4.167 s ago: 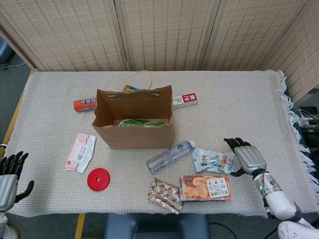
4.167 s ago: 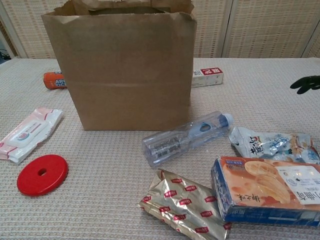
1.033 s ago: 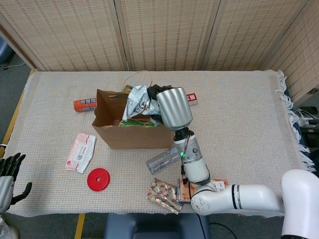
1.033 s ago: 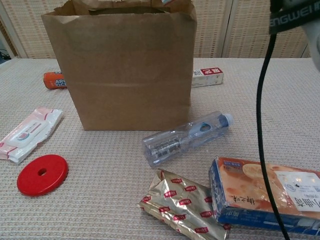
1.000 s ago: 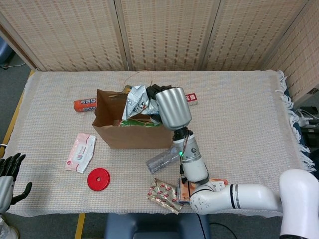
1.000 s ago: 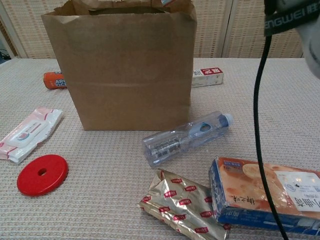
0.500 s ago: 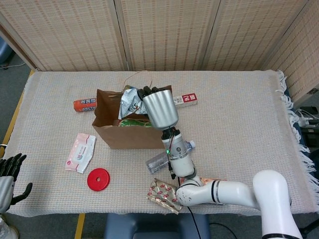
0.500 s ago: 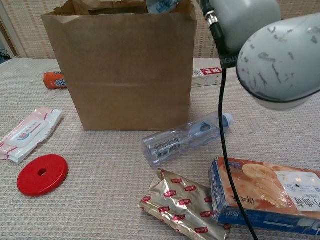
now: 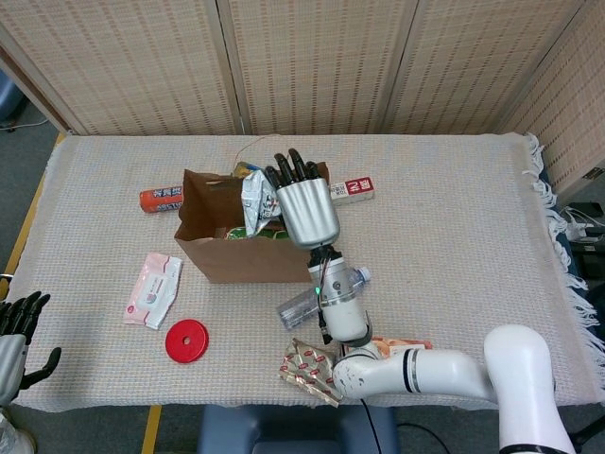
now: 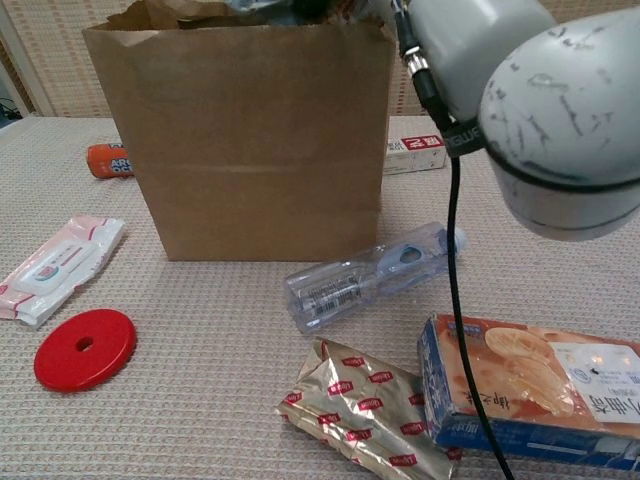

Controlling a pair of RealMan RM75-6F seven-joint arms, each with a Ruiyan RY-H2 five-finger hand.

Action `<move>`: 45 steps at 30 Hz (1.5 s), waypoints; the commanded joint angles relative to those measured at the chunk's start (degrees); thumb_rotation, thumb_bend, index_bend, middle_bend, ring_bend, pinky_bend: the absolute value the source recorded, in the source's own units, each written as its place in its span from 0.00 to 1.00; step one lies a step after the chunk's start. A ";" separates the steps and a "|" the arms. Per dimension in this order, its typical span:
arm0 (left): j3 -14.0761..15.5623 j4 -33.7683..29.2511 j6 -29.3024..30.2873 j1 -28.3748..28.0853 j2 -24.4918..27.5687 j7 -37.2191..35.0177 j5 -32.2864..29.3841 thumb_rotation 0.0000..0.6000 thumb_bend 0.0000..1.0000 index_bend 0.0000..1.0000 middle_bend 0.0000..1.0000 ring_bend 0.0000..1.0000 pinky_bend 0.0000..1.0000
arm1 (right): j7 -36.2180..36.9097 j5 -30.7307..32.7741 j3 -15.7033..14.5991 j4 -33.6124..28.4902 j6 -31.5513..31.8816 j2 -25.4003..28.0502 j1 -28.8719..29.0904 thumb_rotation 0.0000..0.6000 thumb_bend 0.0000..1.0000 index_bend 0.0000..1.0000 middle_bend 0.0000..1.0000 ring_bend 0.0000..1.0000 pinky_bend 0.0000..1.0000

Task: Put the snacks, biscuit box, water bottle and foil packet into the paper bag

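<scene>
The brown paper bag (image 9: 250, 253) (image 10: 250, 140) stands open at mid-table. My right hand (image 9: 302, 203) hovers over its mouth with the fingers stretched out and apart. A silver snack packet (image 9: 255, 200) stands in the bag's mouth beside the hand's thumb side, and no finger closes on it. A green packet (image 9: 248, 234) lies inside the bag. In front of the bag are the water bottle (image 10: 370, 275), the foil packet (image 10: 365, 410) and the biscuit box (image 10: 530, 395). My left hand (image 9: 14, 340) waits open at the table's near left corner.
A pink wipes pack (image 10: 55, 268) and a red disc (image 10: 85, 348) lie left of the bag. An orange tube (image 9: 161, 199) and a red-and-white box (image 9: 352, 190) lie behind it. My right forearm (image 10: 540, 110) reaches over the bottle and box.
The right hand carried the snack packet from the table to over the bag's mouth. In the last half second its fingers straightened out and the packet dropped lower into the bag.
</scene>
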 commanded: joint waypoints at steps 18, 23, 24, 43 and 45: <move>-0.36 -0.45 0.39 0.02 -0.77 2.59 -0.75 1.00 0.38 0.00 0.00 0.00 0.00 | 3.23 2.29 -0.10 -13.58 1.16 11.33 -8.13 1.00 0.15 0.00 0.11 0.05 0.23; -0.45 -0.54 0.39 -0.08 -1.12 3.39 -0.84 1.00 0.38 0.00 0.00 0.00 0.00 | 3.57 1.98 -0.96 -10.85 0.59 9.25 -6.96 1.00 0.15 0.00 0.11 0.05 0.23; -0.46 -0.56 0.35 -0.08 -1.11 3.35 -0.91 1.00 0.38 0.00 0.00 0.00 0.00 | 3.81 2.05 -0.92 -10.19 0.55 8.54 -6.65 1.00 0.15 0.00 0.11 0.05 0.23; -0.17 -0.72 0.25 0.39 0.09 1.44 -1.18 1.00 0.38 0.00 0.00 0.00 0.00 | 17.02 4.39 -3.86 -25.86 -2.88 25.73 -20.10 1.00 0.15 0.01 0.11 0.06 0.23; -0.16 -0.85 0.14 0.35 0.09 1.77 -1.28 1.00 0.38 0.00 0.00 0.00 0.00 | 19.83 5.51 -5.07 -28.22 -4.78 30.59 -23.26 1.00 0.15 0.02 0.11 0.06 0.23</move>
